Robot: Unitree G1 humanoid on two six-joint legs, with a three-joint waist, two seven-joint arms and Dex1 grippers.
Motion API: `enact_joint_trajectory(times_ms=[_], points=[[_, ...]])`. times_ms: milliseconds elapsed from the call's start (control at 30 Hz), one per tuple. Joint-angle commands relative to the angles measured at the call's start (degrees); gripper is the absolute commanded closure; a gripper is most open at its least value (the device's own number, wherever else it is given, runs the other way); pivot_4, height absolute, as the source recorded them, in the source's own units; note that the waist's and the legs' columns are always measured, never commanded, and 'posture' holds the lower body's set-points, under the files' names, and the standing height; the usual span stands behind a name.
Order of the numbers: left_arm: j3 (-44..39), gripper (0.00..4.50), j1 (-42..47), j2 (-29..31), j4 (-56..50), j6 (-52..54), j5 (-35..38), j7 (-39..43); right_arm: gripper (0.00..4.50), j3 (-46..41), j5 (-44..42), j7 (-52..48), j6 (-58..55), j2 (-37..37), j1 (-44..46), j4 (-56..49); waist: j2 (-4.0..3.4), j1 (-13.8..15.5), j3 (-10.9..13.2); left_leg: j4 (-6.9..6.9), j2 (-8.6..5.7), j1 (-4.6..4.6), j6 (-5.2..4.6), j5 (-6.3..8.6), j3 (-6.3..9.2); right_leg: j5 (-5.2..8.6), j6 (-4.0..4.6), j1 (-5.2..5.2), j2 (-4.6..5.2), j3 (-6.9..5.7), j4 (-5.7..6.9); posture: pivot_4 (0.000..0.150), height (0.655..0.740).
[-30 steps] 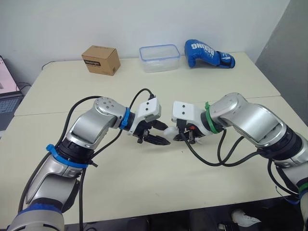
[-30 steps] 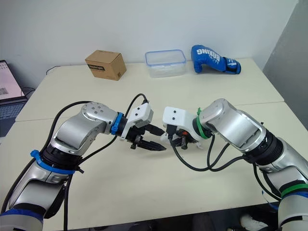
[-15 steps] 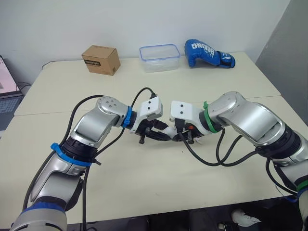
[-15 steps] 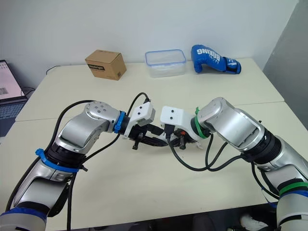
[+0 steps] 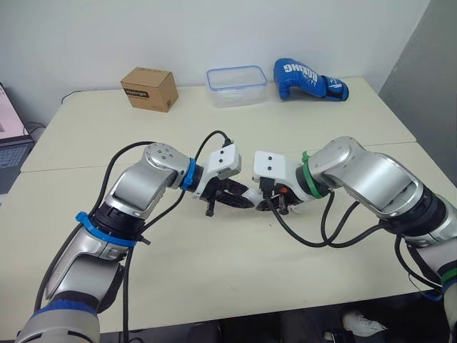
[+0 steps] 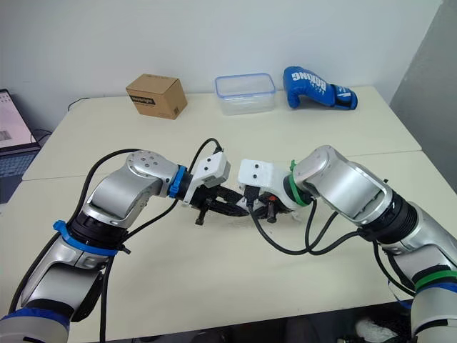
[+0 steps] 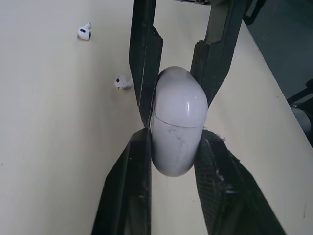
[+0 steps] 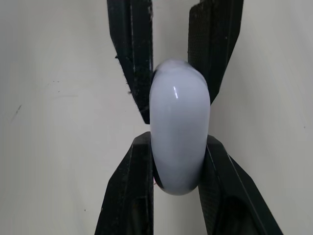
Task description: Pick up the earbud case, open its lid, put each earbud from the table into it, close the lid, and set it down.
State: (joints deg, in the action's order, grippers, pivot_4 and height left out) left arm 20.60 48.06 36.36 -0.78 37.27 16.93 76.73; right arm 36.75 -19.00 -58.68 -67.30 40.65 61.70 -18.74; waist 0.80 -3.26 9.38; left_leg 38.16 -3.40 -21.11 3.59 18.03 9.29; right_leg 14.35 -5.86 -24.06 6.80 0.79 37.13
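Observation:
The white earbud case (image 7: 177, 132) hangs well above the table, lid closed, its seam visible. My left gripper (image 5: 241, 201) is shut on one end of it and my right gripper (image 5: 263, 203) is shut on the other end, so the two pairs of black fingers meet tip to tip around the case (image 8: 178, 127). In the left wrist view, two white earbuds lie on the table beyond the case, one close to it (image 7: 122, 82) and one farther off (image 7: 84, 32).
At the table's far side stand a cardboard box (image 5: 150, 88), a clear plastic container with a blue rim (image 5: 237, 86) and a blue boxing glove (image 5: 307, 79). A laptop (image 5: 8, 128) sits at the far left edge.
A second ago my right gripper alone held the case. My left gripper has since moved right and closed on the case's free end. Little has changed in the last half second.

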Motion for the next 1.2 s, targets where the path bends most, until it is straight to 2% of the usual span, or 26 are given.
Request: enact_joint_trajectory(times_ms=[33,367,400,567,700,833,967,1200], points=[[-1.69,3.73,1.64,0.34,-2.05,0.61,1.40,0.69,3.70,-0.50,0.47,0.00,0.17,0.19,0.47,-1.64,0.00,0.00,0.00,0.00,0.00,0.00,0.00,0.00,0.00,0.00,0.00,0.00,0.00,0.00,0.00,0.150,0.7307],[-1.37,3.73,1.65,0.46,-2.05,0.66,0.25,-0.01,3.70,-0.82,-0.32,-0.24,-0.82,-0.43,0.77,-1.58,0.00,-0.01,0.00,0.01,0.00,0.00,0.00,0.00,0.00,0.00,0.00,0.00,0.00,0.00,0.01,0.150,0.7307],[-1.38,3.73,1.61,0.50,-2.15,0.79,0.26,-0.02,2.97,-0.85,-0.41,-0.25,-1.04,-0.48,0.81,-1.65,0.00,-0.01,0.00,0.01,0.00,0.00,0.00,0.00,0.00,0.00,0.00,0.00,0.00,0.00,0.01,0.150,0.7307],[-1.63,3.73,1.06,0.54,-2.36,1.04,0.09,-0.64,1.29,-0.62,0.67,0.72,-0.85,-0.57,0.92,-1.39,0.00,-0.02,0.00,0.02,0.00,0.00,0.00,0.00,0.00,0.00,0.00,0.00,0.00,0.00,0.01,0.150,0.7307],[-4.92,3.73,-1.60,0.31,-3.03,-1.74,1.72,-1.87,1.29,-3.41,0.09,1.20,-0.16,0.16,-0.24,-1.66,0.00,-0.01,0.00,0.02,0.00,0.00,0.00,0.00,0.00,0.00,0.00,0.00,0.00,0.00,0.02,0.150,0.7307],[-11.22,3.73,-6.13,-0.75,-3.45,-3.94,5.97,-3.27,1.29,-13.23,-3.22,0.71,5.61,0.80,-6.29,-1.75,0.02,0.10,-0.01,0.02,0.00,-0.01,0.00,0.00,-0.01,0.00,0.01,-0.01,0.03,0.01,-0.01,0.150,0.7307],[-17.70,3.73,-11.69,-2.37,-4.56,-5.46,11.04,-4.94,1.29,-25.48,-10.25,0.74,7.85,-1.48,-15.06,-3.29,0.04,0.33,-0.02,0.04,-0.02,-0.03,0.00,0.00,0.01,-0.01,0.01,0.01,0.06,-0.01,-0.01,0.150,0.7307],[-22.10,3.73,-18.09,-5.50,-5.44,-9.56,15.16,-6.49,1.29,-35.28,-17.53,3.88,9.70,-6.84,-23.16,-3.97,0.04,0.41,-0.03,0.11,-0.02,0.00,0.00,0.00,-0.02,-0.03,0.04,0.02,0.07,0.01,0.08,0.150,0.7307]])
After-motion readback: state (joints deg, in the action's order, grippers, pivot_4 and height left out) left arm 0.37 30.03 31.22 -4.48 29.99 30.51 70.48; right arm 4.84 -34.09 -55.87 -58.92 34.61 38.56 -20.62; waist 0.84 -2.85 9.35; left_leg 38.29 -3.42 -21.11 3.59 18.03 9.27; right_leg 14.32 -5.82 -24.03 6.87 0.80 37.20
